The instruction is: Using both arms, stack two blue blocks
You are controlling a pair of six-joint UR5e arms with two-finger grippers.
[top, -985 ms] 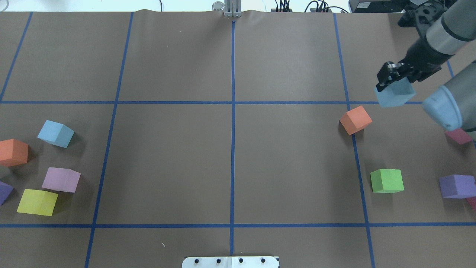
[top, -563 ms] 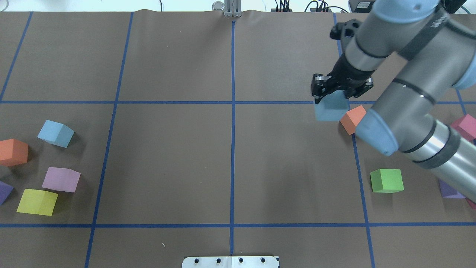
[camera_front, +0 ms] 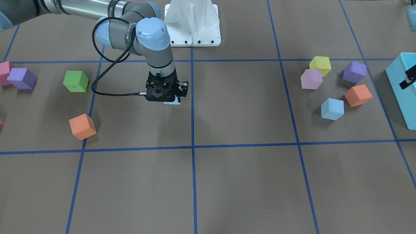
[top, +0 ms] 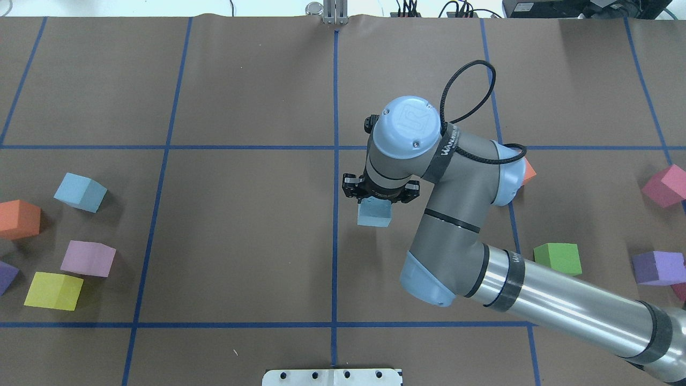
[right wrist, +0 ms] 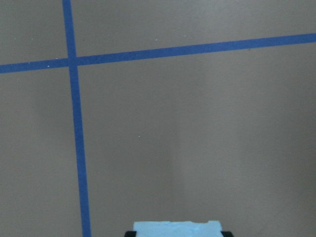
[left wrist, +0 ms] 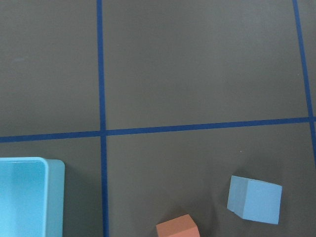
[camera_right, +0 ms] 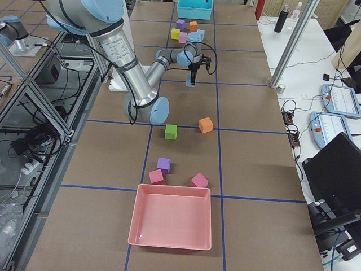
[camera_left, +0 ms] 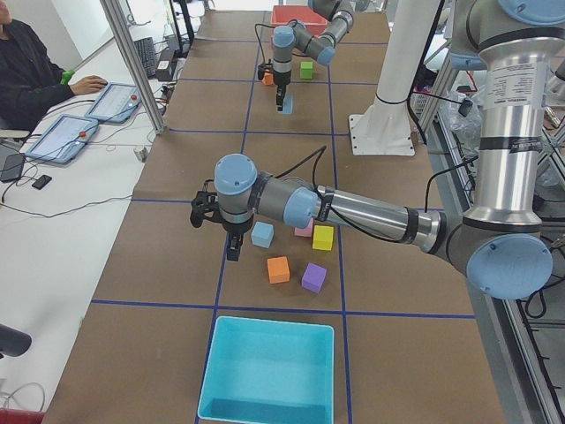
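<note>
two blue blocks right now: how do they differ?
The held blue block is clamped in the right pincer beside the centre line; the free blue block sits ungripped on the robot's left, near an orange cube. The held blue block looks roughly square to the tape grid; the free blue block is turned askew. Both are pale blue cubes, seemingly equal in size.

Two pale blue foam cubes.
The held cube (top: 374, 214) was clamped in the right gripper (top: 380, 199) beside the centre tape line (top: 335, 257); the loose cube (top: 80, 192) lay well left of it.
</note>
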